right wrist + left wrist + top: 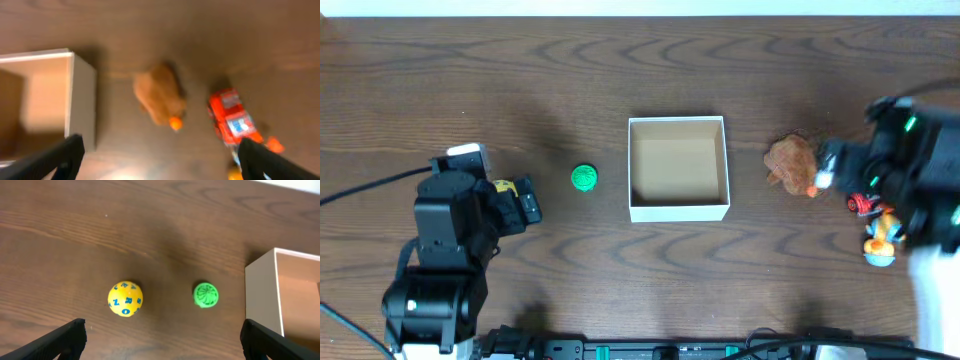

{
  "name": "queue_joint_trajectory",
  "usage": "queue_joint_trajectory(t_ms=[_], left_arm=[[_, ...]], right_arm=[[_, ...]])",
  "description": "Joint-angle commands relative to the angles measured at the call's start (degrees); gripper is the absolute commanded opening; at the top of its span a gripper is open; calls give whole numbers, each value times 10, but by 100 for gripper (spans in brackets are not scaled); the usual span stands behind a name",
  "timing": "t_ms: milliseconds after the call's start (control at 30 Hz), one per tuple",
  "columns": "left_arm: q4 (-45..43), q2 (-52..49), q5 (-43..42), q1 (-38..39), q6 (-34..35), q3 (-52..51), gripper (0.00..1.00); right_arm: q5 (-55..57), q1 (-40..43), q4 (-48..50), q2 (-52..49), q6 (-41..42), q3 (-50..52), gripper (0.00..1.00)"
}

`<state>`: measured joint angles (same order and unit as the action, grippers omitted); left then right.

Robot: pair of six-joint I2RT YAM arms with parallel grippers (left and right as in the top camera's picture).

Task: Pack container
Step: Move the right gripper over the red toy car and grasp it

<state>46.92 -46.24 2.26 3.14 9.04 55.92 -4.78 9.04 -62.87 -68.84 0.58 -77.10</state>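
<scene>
The container (pixel 679 208) is a square white box with a tan inside, standing empty at the table's middle. It also shows in the left wrist view (pixel 262 287) and the right wrist view (pixel 82 95). A green ball (pixel 584 178) lies left of it. A yellow ball with blue letters (pixel 125 299) lies further left, by my left gripper (pixel 161 337), which is open and empty. A brown toy (pixel 792 163) lies right of the container. A red toy car (pixel 232 117) lies beside it. My right gripper (pixel 160 157) is open and empty above them.
A small orange and blue toy (pixel 882 238) lies at the right, under the right arm. Black equipment (pixel 650 350) runs along the table's front edge.
</scene>
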Motion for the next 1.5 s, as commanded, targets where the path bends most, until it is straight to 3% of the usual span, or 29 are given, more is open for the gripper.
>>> queue_joint_trajectory(t_ms=[0,100,567,967,1300,1467], left_arm=[[10,-9,-2,-2,3,11,98],[10,-8,-2,-2,2,11,98],[10,-8,-2,-2,2,11,98],[6,-8,-2,-2,2,11,98],[6,-8,-2,-2,2,11,98],[6,-8,-2,-2,2,11,98]], right_arm=[[-14,54,-70,-86,-66,-99,99],[18,91,-118,-155,-113,-141,99],[36,129,-84,-333,-252,-138,99],[35,150,-28,-428,-245,-89,99],[35,158,3,-447,-233,-56,87],[35,158,3,-447,-233,-52,71]])
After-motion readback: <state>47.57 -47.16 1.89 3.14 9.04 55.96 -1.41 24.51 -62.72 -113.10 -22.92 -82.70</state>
